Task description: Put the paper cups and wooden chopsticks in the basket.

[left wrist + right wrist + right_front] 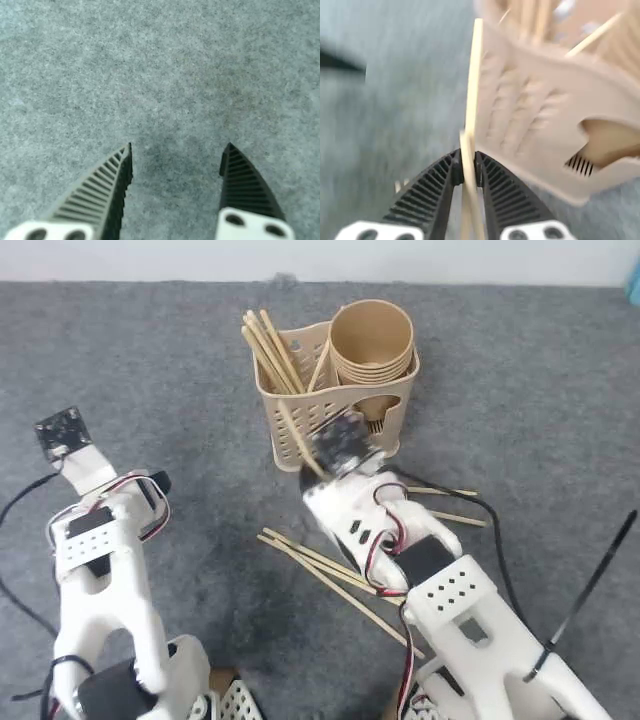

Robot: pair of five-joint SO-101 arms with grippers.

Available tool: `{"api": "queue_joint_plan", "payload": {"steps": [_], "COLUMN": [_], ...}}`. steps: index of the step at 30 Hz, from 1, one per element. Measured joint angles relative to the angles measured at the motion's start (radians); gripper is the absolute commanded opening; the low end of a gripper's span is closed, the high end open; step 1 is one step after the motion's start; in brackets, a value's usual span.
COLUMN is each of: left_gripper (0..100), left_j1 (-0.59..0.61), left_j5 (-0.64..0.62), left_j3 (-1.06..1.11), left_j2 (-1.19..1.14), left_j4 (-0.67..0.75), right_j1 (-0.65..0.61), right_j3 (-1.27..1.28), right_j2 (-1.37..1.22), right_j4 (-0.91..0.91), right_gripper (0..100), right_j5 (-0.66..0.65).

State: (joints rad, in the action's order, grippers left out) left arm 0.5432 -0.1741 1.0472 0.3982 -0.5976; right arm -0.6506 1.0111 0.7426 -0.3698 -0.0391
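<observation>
High view: basket (320, 405) upright on grey carpet (150, 360), toward the far side of the table. Stack of paper cups (372, 335) nested inside one compartment, on the side of the right arm (450, 590). Bundle of wooden chopsticks (268, 345) standing in the other compartment, tilted, upper ends out over the rim.

Same view: right arm stretched from the near edge up to the basket's near wall. Beside and partly under that arm, loose chopsticks (330, 575) flat on the carpet, several side by side and crossing at shallow angles. Two further chopsticks (445, 490) on the arm's other side, near the basket's base, also flat on the carpet.

Right wrist view: right gripper (467, 155) clenched on two held chopsticks (473, 75), pinched between both fingers. Held chopsticks pointing up along the outside of the slotted wall, just beside it; touching or not, cannot tell through the blur. Not yet inside the basket.

Left wrist view: left gripper (177, 150) released, fingers spread wide, grey carpet showing between them. In the high view, left arm (100, 580) at the near left, well apart from the basket and from every chopstick
</observation>
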Motion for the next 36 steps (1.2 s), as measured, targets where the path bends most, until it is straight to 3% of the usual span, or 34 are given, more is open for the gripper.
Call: {"api": "queue_joint_plan", "payload": {"steps": [9, 26, 36], "left_gripper": [27, 27, 27], "left_j1": [0.000, 0.000, 0.000], "left_j5": [0.000, 0.000, 0.000], "left_j3": [0.000, 0.000, 0.000], "left_j2": [0.000, 0.000, 0.000], "left_j4": [0.000, 0.000, 0.000], "right_j1": [0.051, 0.055, 0.064], "right_j3": [0.000, 0.000, -0.282], "right_j2": [0.137, 0.207, -0.183], "right_j4": [0.261, 0.830, 0.868], "right_gripper": [0.8, 0.8, 0.8], "right_j5": [0.201, 0.212, 0.141]}}
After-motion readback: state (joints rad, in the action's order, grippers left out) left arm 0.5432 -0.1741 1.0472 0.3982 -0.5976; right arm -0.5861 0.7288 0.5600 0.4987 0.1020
